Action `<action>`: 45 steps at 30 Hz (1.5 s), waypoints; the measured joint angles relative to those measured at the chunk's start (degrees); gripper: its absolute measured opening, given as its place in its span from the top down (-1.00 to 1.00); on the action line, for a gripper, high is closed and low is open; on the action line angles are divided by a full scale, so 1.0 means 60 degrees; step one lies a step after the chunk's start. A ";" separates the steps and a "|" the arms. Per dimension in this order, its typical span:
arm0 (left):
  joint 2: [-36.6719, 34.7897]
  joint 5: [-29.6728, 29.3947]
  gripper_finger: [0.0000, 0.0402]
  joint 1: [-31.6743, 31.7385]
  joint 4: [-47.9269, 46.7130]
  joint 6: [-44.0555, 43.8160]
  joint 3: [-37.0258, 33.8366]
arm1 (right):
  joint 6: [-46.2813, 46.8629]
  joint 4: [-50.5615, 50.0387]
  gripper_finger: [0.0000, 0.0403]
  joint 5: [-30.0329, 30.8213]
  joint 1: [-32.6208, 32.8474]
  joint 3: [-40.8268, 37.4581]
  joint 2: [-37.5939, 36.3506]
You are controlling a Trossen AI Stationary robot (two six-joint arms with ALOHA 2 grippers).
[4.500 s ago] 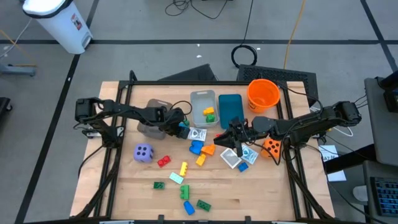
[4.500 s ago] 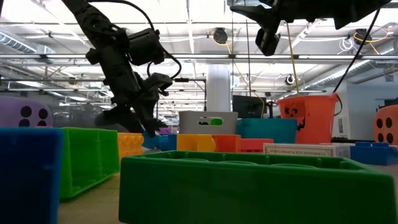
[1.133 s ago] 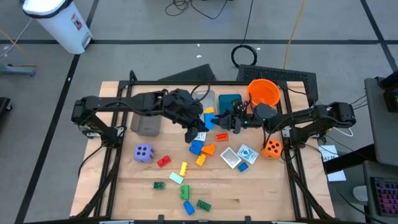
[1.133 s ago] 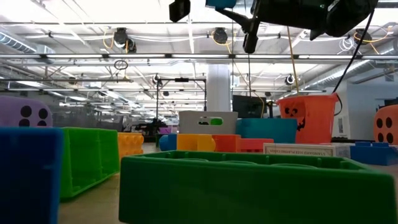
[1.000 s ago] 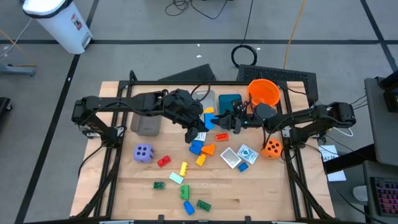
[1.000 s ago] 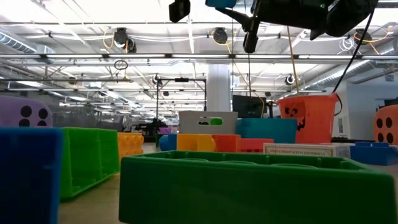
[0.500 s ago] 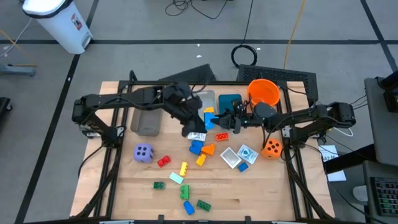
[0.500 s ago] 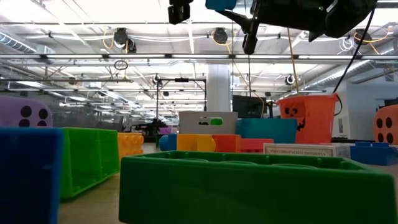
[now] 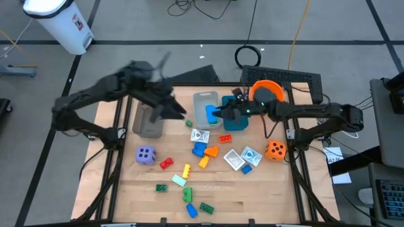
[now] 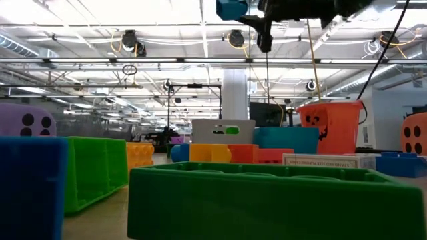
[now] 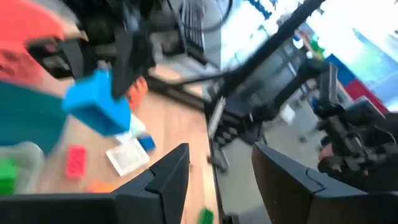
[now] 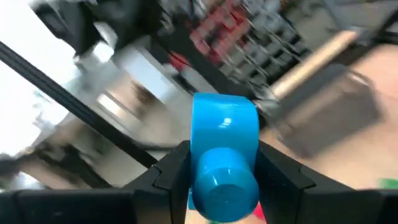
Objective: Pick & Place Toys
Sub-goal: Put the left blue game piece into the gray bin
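My right gripper is shut on a blue brick, high over the light grey bin and beside the teal bin. The low view shows that brick at the picture's top. My left gripper hangs open and blurred over the table's left half, by the dark grey bin, with nothing between its fingers. Loose bricks, a purple die, an orange die and white packets lie flat on the table. My right gripper pinches the blue brick's two opposite sides between its two fingers. The fingers come about level from the table's right. The brick is lifted clear, high above the bins, with a round stud facing the wrist camera.
An orange bucket stands at the far right behind my right arm. A red brick and a small green brick lie just near the bins. The near half of the table holds scattered green, blue, yellow and red bricks.
My left gripper has pulled away from the heap at the table's middle, swinging up and toward the left and far edges. My right gripper has carried the blue brick a little toward the far edge, still lifted clear.
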 joint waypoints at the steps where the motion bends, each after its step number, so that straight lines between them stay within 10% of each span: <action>1: -0.0223 -0.0207 0.13 0.0033 0.0046 0.0080 0.0000 | -0.0528 -0.1037 0.32 0.0010 -0.0043 0.0538 0.0014; 7: -0.1308 -0.1729 0.18 0.0026 0.0058 0.0878 0.0000 | -0.2844 -0.5429 0.32 0.0066 -0.0549 0.3468 0.0951; 17: -0.1886 -0.2640 0.13 0.0036 0.0040 0.1432 0.0000 | -0.4529 -0.7876 0.32 0.0062 -0.1422 0.6331 0.3629; 29: -0.1876 -0.2648 0.11 0.0044 -0.0513 0.2524 0.0000 | -0.5090 -0.9305 0.32 0.0102 -0.2385 0.7050 0.6030; 45: -0.1876 -0.2652 0.21 0.0903 -0.1980 0.3910 0.0000 | -0.5722 -0.9963 0.32 0.2523 -0.2368 0.6994 0.6731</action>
